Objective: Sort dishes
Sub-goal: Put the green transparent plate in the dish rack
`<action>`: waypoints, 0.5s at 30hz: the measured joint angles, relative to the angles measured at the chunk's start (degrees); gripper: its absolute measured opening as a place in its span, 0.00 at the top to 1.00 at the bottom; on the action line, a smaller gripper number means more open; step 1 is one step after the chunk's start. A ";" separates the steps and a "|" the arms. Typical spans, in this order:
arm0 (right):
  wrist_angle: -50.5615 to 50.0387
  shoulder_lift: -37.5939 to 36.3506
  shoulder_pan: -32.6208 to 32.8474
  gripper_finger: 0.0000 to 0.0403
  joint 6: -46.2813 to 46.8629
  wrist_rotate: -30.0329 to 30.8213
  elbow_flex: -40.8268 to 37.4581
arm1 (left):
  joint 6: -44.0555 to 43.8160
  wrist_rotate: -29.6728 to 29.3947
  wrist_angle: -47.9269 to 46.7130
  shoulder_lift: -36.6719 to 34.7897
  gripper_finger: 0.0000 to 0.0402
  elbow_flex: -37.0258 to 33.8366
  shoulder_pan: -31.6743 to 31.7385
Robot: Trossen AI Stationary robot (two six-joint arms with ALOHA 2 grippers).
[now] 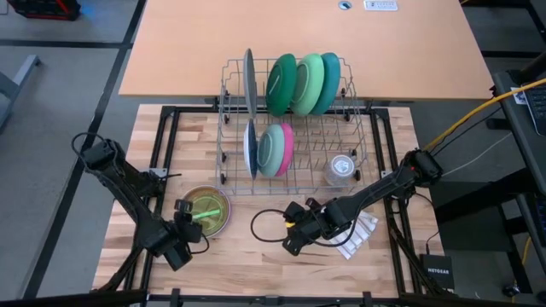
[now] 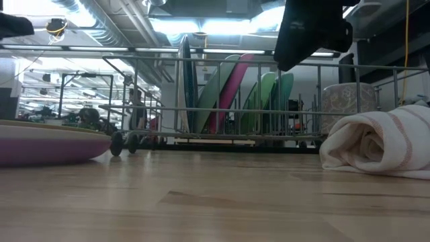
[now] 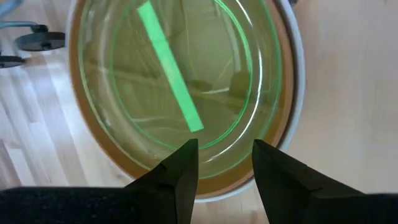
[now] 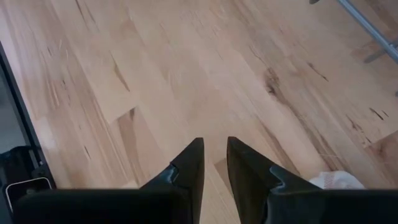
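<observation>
At the near left of the counter (image 1: 256, 256), the left pincer (image 3: 224, 163) is hovering with its fingers parted, holding nothing, right at the near rim of the stacked dishes (image 1: 207, 211), a clear green one on top of a brown one. It looks to be lining up a grasp; next it would need to drop a finger over the rim and pinch. The right pincer (image 4: 214, 163) is waiting over bare wood beside the striped cloth (image 1: 357, 234), fingers slightly apart and empty. Farther back, the wire rack (image 1: 294, 119) is holding upright plates: grey, greens and teal behind; blue, light green and pink in front, plus a glass cup (image 1: 339, 169).
</observation>
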 joint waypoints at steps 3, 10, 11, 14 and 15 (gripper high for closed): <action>0.00 0.00 0.00 0.82 -0.02 0.01 0.00 | 0.61 0.01 0.09 2.29 0.65 0.00 0.00; 0.00 0.00 0.00 0.82 -0.02 0.02 0.00 | 0.54 0.02 0.18 5.25 0.65 0.00 0.00; 0.00 0.00 0.00 0.82 -0.03 0.02 0.00 | 0.38 0.02 0.10 5.29 0.65 0.00 -0.02; 0.00 0.00 0.00 0.82 -0.04 0.04 0.00 | -0.97 0.01 -0.29 5.18 0.65 0.00 0.00; 0.00 0.00 0.00 0.82 -0.04 0.06 0.00 | -1.67 0.01 -0.57 5.05 0.65 0.00 0.00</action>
